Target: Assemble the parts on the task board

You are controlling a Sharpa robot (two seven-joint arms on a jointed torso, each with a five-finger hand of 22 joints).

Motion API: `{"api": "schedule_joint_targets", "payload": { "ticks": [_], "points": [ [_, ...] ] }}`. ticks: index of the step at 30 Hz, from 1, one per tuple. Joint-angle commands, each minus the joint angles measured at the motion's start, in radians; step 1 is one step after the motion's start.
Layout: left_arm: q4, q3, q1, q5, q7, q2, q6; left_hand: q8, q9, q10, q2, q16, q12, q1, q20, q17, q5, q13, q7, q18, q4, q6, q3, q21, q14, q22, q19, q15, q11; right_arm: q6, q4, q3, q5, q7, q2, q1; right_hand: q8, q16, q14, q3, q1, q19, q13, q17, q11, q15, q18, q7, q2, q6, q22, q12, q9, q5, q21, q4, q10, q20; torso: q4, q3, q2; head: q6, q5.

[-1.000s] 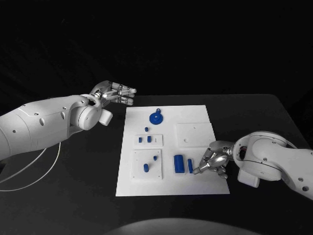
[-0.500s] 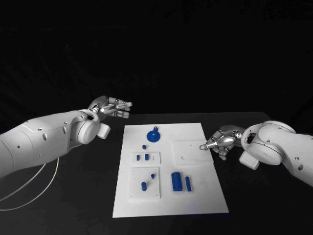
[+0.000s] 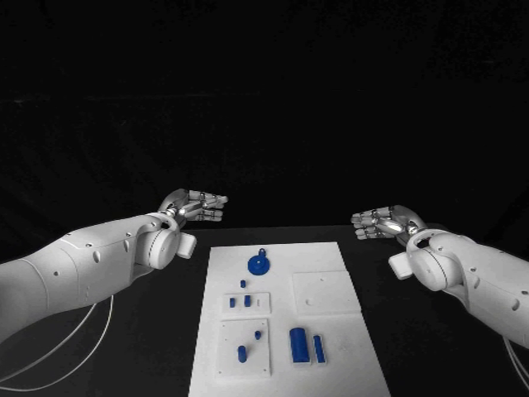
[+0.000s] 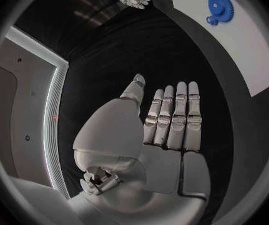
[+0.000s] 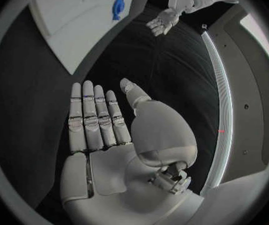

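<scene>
Hands both hover flat and empty beyond the far corners of the board: left hand [image 3: 196, 203] off the far-left corner, right hand [image 3: 382, 222] off the far-right, fingers straight and together. White board [image 3: 336, 289] lies between them, stretching nearward. Blue cylinder [image 3: 299, 344] sits at its near end, long axis near-to-far, slightly nearer the right arm, I'd judge.

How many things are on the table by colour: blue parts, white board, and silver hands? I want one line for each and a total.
Blue parts: 8
White task board: 1
Silver hands, left hand and right hand: 2
Total: 11
</scene>
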Motion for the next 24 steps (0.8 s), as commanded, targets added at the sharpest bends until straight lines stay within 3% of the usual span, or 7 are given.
{"api": "schedule_joint_targets", "payload": {
  "ticks": [1,4,6,7,10,13,24],
  "points": [
    [-0.004,0.001,0.001,0.044,0.064,0.009,0.022,-0.002,-0.002,-0.019,0.011,-0.005,0.002,-0.002,0.009,-0.002,-0.001,-0.002,0.000,-0.003,-0.010,-0.010,0.000,-0.018,-0.028,-0.010,-0.014,0.004,0.000,-0.051,-0.032,0.003,0.178,0.219,0.018,0.001,-0.002,-0.011,-0.031,-0.007,-0.014,-0.052,-0.003,-0.078,0.008,0.007,0.027,-0.006,0.002,-0.029,-0.116,-0.006,-0.007,0.007,-0.003,-0.009,-0.034,0.037,0.0013,0.0071,0.000,0.009,0.004],
    [-0.006,0.002,0.001,0.046,0.079,0.015,0.031,-0.003,-0.002,-0.027,0.015,-0.005,0.002,-0.003,0.016,-0.003,-0.002,-0.002,-0.004,0.001,-0.015,-0.009,-0.001,-0.033,-0.047,-0.017,-0.018,0.006,-0.001,-0.036,-0.047,0.006,0.203,0.249,0.028,0.001,-0.001,-0.012,-0.049,-0.035,-0.015,-0.056,-0.003,-0.078,0.008,0.004,0.071,-0.012,0.012,-0.049,-0.183,-0.005,-0.007,0.008,0.003,-0.011,-0.050,0.076,0.0017,0.0081,0.001,0.010,0.006],
    [-0.003,0.001,-0.001,0.016,0.022,0.008,0.003,-0.065,-0.063,-0.362,-0.007,-0.066,-0.056,-0.412,-0.117,-0.066,-0.073,-0.060,-0.128,-0.061,0.012,-0.325,-0.001,-0.115,-0.381,-0.090,-1.016,-0.130,-0.130,-0.025,-0.036,0.003,0.093,0.109,0.021,0.000,-0.062,-0.073,-0.373,-0.183,-0.380,-0.946,-0.061,-0.139,-0.123,-0.122,-0.085,-0.117,-0.030,-1.008,-0.270,-0.064,-0.068,-0.315,-0.070,0.189,-0.368,-0.139,0.0014,0.0043,-0.001,0.007,0.002],
    [0.001,0.002,-0.002,0.016,0.023,0.007,0.000,-0.065,-0.063,-0.385,-0.007,-0.066,-0.056,-0.439,-0.117,-0.066,-0.073,-0.060,-0.128,-0.061,0.012,-1.026,-0.001,-0.115,-0.404,-0.090,-1.016,-0.130,-0.130,-0.028,-0.032,0.001,0.096,0.111,0.021,0.000,-0.062,-0.073,-1.090,-0.183,-0.406,-0.946,-0.061,-0.139,-0.123,-0.122,-0.085,-0.117,-0.030,-1.008,-0.270,-0.064,-0.068,-0.315,-0.070,0.189,-1.071,-0.139,0.0028,0.0038,-0.003,0.007,0.001],
    [0.031,0.009,-0.013,0.021,0.033,0.000,-0.025,-0.065,-0.063,-1.103,-0.007,-0.066,-0.056,-0.552,-0.117,-0.066,-0.073,-0.060,-0.128,-0.061,0.012,-1.026,-0.001,-0.115,-1.119,-0.090,-1.016,-0.130,-0.130,-0.053,-0.003,-0.014,0.122,0.127,0.013,0.002,-0.062,-0.073,-1.090,-0.183,-1.192,-0.946,-0.061,-0.139,-0.123,-0.122,-0.085,-0.117,-0.030,-1.008,-0.270,-0.064,-0.068,-0.315,-0.070,0.189,-1.071,-0.139,0.0133,0.0004,-0.018,0.003,-0.008],
    [0.074,0.019,-0.029,0.027,0.048,-0.012,-0.062,-0.065,-0.063,-1.103,-0.007,-0.066,-0.056,-1.317,-0.117,-0.066,-0.073,-0.060,-0.128,-0.061,0.012,-1.026,-0.001,-0.115,-1.119,-0.090,-1.016,-0.130,-0.130,-0.089,0.041,-0.035,0.161,0.152,0.003,0.005,-0.062,-0.073,-1.090,-0.183,-1.192,-0.946,-0.061,-0.139,-0.123,-0.122,-0.085,-0.117,-0.030,-1.008,-0.270,-0.064,-0.068,-0.315,-0.070,0.189,-1.071,-0.139,0.0288,-0.0047,-0.040,-0.003,-0.022],
    [0.404,0.099,-0.148,0.073,0.159,-0.097,-0.341,-0.065,-0.063,-1.103,-0.007,-0.066,-0.056,-1.317,-0.117,-0.066,-0.073,-0.060,-0.128,-0.061,0.012,-1.026,-0.001,-0.115,-1.119,-0.090,-1.016,-0.130,-0.130,-0.366,0.371,-0.197,0.451,0.334,-0.076,0.026,-0.062,-0.073,-1.090,-0.183,-1.192,-0.946,-0.061,-0.139,-0.123,-0.122,-0.085,-0.117,-0.030,-1.008,-0.270,-0.064,-0.068,-0.315,-0.070,0.189,-1.071,-0.139,0.0610,-0.0151,-0.086,-0.016,-0.052]
  ]
}}
